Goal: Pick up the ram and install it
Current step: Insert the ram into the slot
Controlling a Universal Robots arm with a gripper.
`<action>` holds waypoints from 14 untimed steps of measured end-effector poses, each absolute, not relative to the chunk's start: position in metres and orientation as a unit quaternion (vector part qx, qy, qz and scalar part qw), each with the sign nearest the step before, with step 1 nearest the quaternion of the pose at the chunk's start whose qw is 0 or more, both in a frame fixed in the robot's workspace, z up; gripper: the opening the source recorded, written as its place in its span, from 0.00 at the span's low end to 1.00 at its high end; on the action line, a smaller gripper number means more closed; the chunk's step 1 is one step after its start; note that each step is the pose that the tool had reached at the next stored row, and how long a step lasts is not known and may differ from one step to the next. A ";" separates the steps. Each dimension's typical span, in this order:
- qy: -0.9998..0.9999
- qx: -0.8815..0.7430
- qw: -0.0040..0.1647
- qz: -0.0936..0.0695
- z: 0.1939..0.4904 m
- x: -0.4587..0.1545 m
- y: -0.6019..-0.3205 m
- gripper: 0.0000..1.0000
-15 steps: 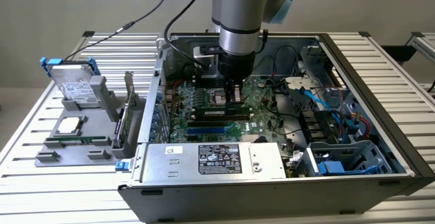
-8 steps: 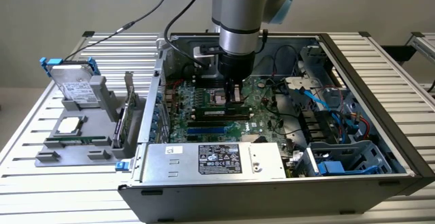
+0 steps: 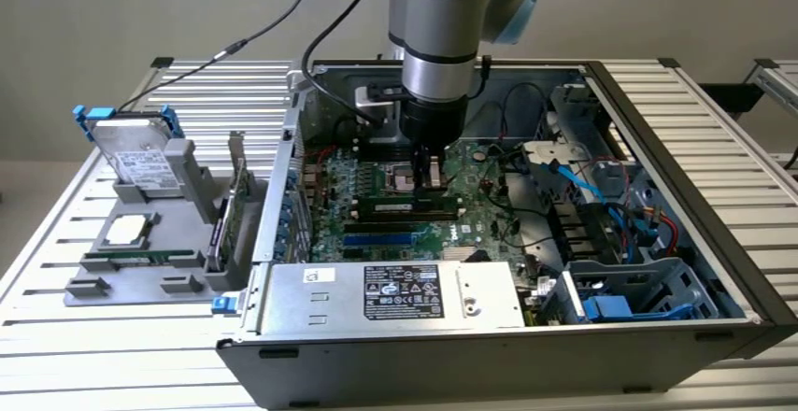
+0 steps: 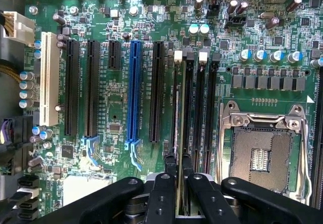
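The ram (image 4: 176, 118) shows edge-on in the wrist view as a thin pale strip. It lies along the memory slot farthest from the CPU socket (image 4: 262, 153). My gripper (image 4: 177, 166) is shut on the ram, with one black fingertip (image 4: 170, 163) pressed to each side. In the exterior view the ram (image 3: 396, 208) stands on its long edge, low on the motherboard. My gripper (image 3: 431, 179) reaches straight down onto its top edge. I cannot tell whether it is seated in the slot.
Black and blue card slots (image 4: 134, 90) run parallel beside the ram. The open case (image 3: 698, 196) walls in the board, with the power supply (image 3: 387, 294) in front and cables to the exterior view's right. A fixture with a hard drive (image 3: 137, 163) and an upright card (image 3: 231, 215) stands outside.
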State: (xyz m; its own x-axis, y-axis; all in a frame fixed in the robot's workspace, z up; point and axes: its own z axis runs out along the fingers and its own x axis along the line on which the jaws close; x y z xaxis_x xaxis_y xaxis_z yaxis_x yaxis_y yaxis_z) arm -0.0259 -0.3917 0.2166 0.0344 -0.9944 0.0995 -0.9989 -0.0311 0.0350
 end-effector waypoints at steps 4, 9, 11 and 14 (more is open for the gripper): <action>-0.694 0.718 0.047 0.023 0.216 -0.026 -0.391 0.15; -0.694 0.718 0.047 0.023 0.217 -0.026 -0.392 0.35; -0.694 0.718 0.047 0.023 0.220 -0.026 -0.391 0.40; -0.694 0.718 0.047 0.023 0.227 -0.026 -0.391 0.47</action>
